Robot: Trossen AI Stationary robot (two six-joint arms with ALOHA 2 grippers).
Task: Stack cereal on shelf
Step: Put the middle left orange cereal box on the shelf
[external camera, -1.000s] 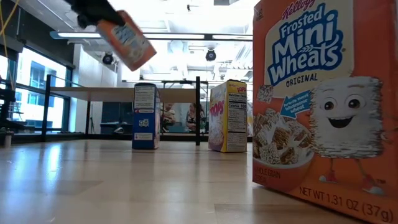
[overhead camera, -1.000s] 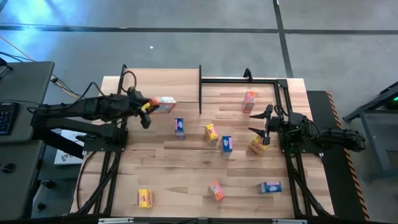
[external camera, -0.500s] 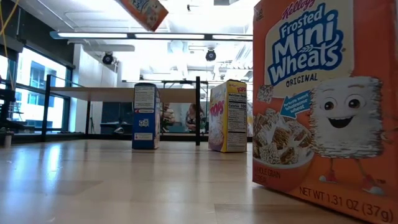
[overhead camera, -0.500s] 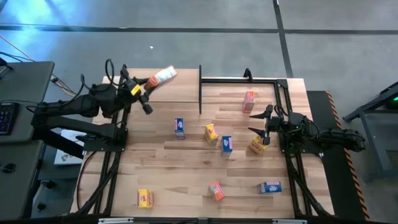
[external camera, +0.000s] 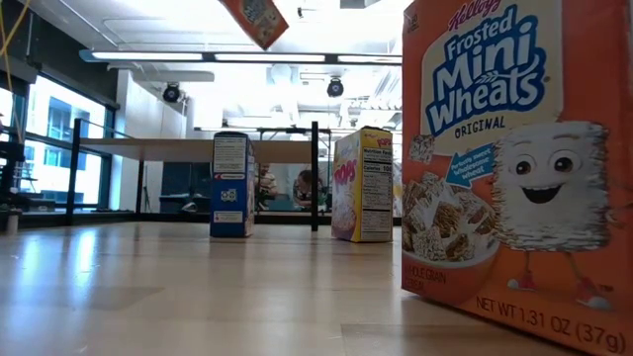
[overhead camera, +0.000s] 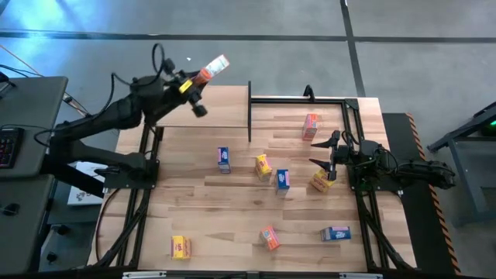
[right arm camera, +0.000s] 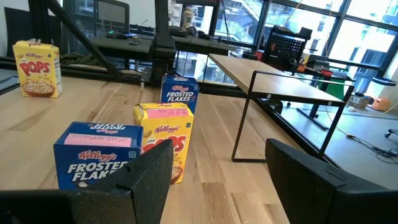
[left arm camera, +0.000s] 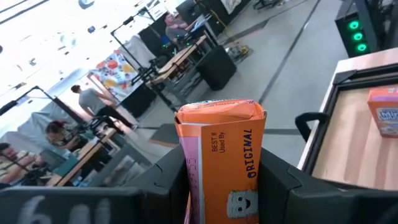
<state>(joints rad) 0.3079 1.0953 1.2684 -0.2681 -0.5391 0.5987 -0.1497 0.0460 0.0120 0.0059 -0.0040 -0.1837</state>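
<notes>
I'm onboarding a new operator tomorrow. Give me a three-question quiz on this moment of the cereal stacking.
1. True or false: the left gripper holds an orange cereal box lifted above the table.
2. Which brand is the yellow box nearest the right gripper? A) Pops B) Frosted Flakes C) Mini-Wheats
3. Fill in: the right gripper's jaws are ____.

Key: 1 true; 2 A; 3 open. No box can be seen on the shelf.

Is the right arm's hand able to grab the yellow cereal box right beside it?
Probably yes. The right hand is open and empty, and the yellow box lies just beside it on the table, with nothing in between.
</notes>
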